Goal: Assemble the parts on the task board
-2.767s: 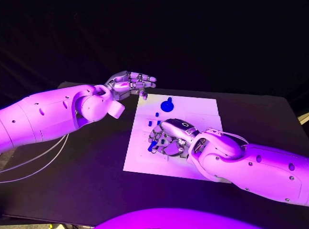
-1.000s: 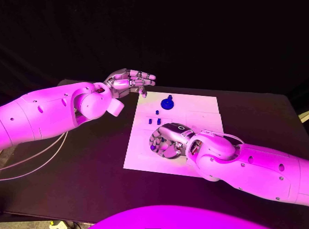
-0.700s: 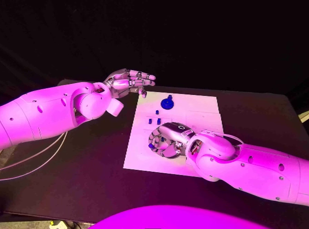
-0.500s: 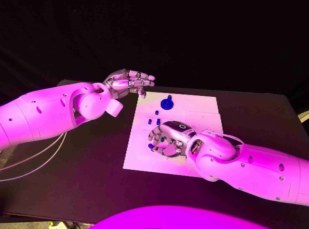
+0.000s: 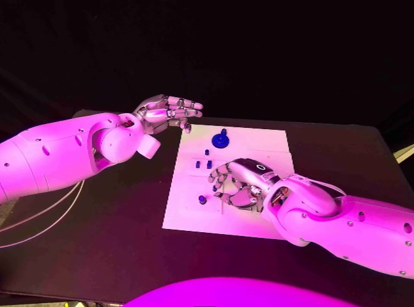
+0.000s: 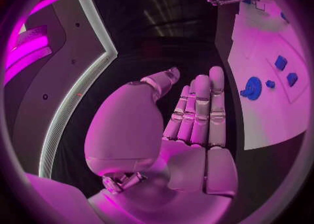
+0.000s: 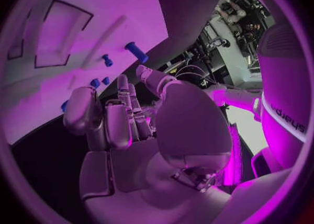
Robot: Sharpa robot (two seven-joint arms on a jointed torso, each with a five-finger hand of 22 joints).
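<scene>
I am keeping my right hand (image 5: 236, 185) partly curled and empty over the white task board (image 5: 262, 147) at mid-desk; my left hand (image 5: 167, 112), flat and empty, is hovering off its far-left corner. Small blue parts (image 5: 221, 139) are dotting the board.

Both arms are clad in smooth, rounded white shells, their surfaces dotted with small dark recessed screws along the forearm and upper casing. Bulbous housings sit at each wrist joint. The left hand (image 5: 168, 110) and right hand (image 5: 240, 186) are silver metal, built of segmented finger links with visible fasteners and flat, padded palm plates (seen plainly in both wrist views). The back of the right hand carries a small white ring-shaped marking. Thin pale cables (image 5: 41, 214) loop beneath the left arm. Lettering runs along the white casing (image 7: 288, 114) in the right wrist view.
</scene>
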